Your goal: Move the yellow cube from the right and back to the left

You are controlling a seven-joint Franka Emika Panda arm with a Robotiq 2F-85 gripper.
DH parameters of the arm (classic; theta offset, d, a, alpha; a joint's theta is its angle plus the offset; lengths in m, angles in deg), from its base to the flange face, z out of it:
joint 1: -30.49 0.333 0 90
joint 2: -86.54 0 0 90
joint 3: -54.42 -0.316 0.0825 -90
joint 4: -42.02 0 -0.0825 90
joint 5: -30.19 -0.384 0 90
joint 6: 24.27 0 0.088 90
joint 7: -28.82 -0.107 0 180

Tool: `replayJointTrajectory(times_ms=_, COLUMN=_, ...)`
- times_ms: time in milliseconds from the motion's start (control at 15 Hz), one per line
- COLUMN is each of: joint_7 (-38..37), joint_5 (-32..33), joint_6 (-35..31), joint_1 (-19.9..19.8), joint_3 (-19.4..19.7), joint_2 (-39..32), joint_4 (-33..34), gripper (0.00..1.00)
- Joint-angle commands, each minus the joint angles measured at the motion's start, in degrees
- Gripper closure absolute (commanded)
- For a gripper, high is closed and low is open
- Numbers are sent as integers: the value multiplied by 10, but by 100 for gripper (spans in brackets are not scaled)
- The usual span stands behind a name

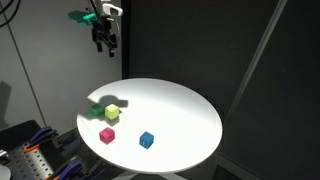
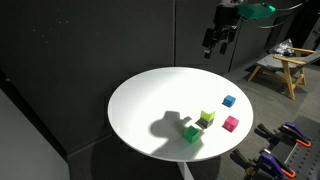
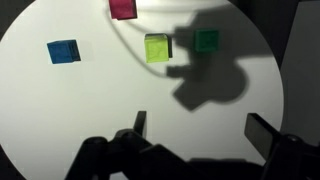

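The yellow cube, lime-tinted, sits on the round white table in both exterior views and in the wrist view. A brighter green cube lies right beside it. My gripper hangs high above the table, far from the cubes. In the wrist view its two fingers stand wide apart with nothing between them. It is open and empty.
A pink cube and a blue cube also lie on the table. The gripper's shadow falls near the green cube. Clamps and a wooden armchair lie beyond the table edge.
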Motion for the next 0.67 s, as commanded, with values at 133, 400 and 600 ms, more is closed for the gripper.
replayJointTrajectory(times_ms=133, joint_7=-62, joint_5=6, joint_6=-9, joint_1=-4, joint_3=-3, joint_2=-70, joint_4=46, gripper=0)
replayJointTrajectory(times_ms=400, joint_7=-78, joint_5=10, joint_6=-20, joint_1=-2, joint_3=0, joint_2=-106, joint_4=57, gripper=0)
replayJointTrajectory(times_ms=600, joint_7=-67, joint_5=11, joint_6=-25, joint_1=1, joint_3=2, joint_2=-129, joint_4=61, gripper=0)
